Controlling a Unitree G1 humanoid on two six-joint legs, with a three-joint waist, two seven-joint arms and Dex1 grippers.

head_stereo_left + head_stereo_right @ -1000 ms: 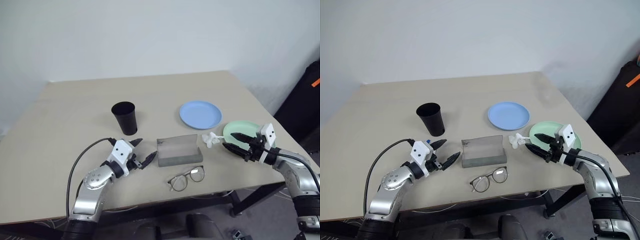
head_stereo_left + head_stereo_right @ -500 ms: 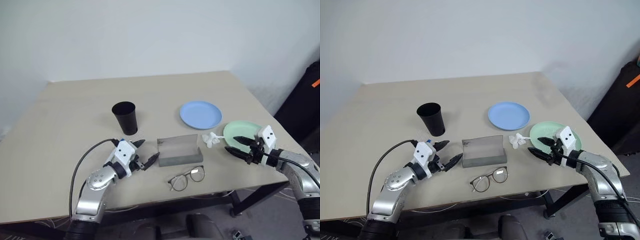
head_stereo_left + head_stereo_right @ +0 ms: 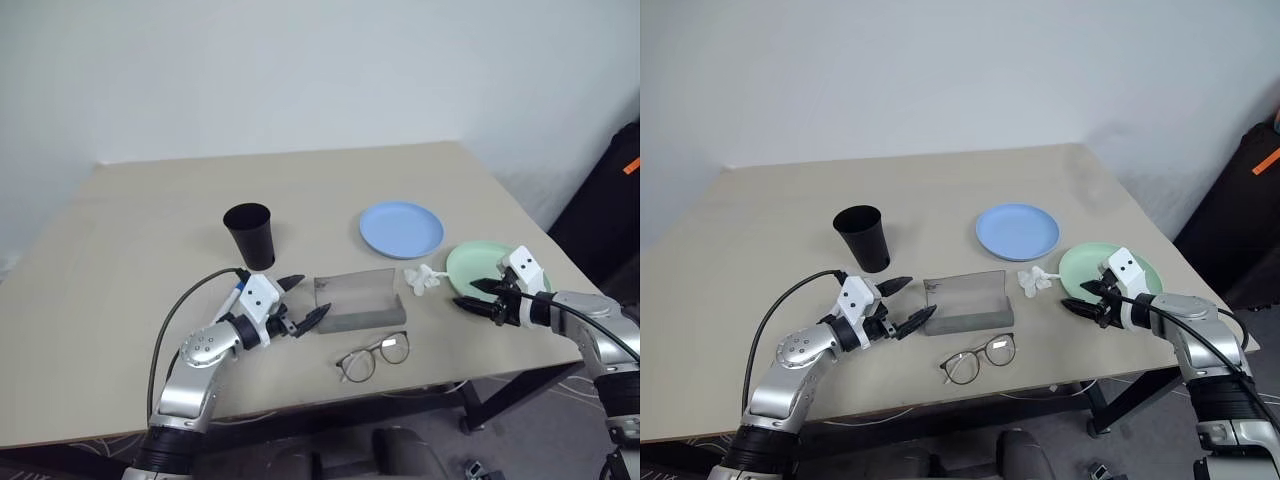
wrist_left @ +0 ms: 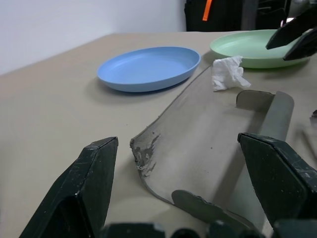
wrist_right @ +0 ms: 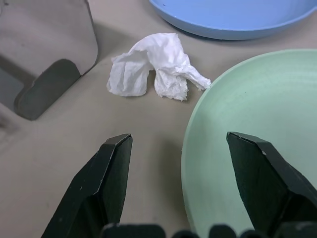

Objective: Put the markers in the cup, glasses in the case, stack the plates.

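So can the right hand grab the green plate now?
Probably yes. The open right gripper hovers at the green plate's near rim, and nothing lies between them; the white scrap sits off to one side.

Place: looked like a plain lab or test room.
Evidence: bare white wall (image 3: 300, 70), beige table (image 3: 150, 210), loose cables.

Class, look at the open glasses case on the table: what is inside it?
Nothing that can be seen: the case stands open with its lid raised, and the tray looks bare. The glasses lie on the table in front of it. The left gripper hides one end of the case.
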